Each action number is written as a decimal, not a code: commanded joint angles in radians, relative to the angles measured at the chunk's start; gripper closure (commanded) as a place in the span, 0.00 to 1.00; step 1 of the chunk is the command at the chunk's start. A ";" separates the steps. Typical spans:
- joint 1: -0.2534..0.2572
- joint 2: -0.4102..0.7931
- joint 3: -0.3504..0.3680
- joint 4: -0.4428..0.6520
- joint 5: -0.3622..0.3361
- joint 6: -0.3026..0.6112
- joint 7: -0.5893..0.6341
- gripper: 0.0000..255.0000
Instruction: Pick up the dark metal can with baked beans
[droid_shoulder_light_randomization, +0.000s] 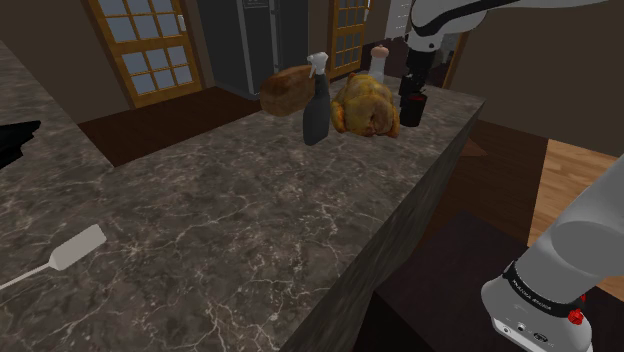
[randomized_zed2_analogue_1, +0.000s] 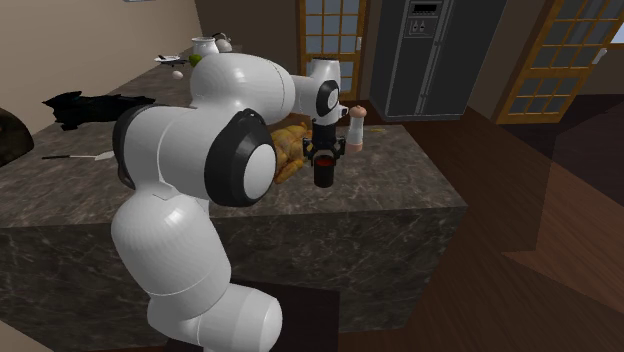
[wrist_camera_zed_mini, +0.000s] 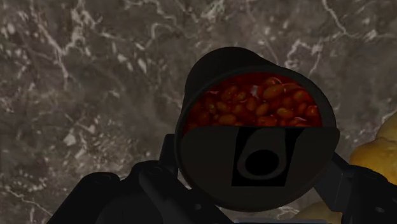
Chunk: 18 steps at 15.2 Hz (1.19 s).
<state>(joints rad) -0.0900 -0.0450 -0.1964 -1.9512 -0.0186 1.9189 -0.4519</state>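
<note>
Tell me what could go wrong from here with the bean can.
The can is open with beans showing, so tilting it in the gripper could spill them. The roast chicken sits close beside it, so a sideways swing might knock it.

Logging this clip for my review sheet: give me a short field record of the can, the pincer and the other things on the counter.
can: dark, upright, lid half open, baked beans showing
pincer: shut on the can, one finger on each side
counter: dark veined stone
next to can: roast chicken
further along: spray bottle, bread loaf
behind chicken: tall pale grinder
shoulder view's lower left: spatula
</note>
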 joint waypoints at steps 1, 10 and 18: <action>-0.001 0.001 -0.001 -0.001 -0.001 0.001 0.000 1.00; 0.000 -0.009 0.001 0.084 -0.002 -0.094 0.001 1.00; 0.001 -0.006 0.001 0.195 -0.001 -0.202 -0.001 1.00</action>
<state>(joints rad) -0.0898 -0.0509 -0.1957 -1.7709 -0.0197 1.7310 -0.4527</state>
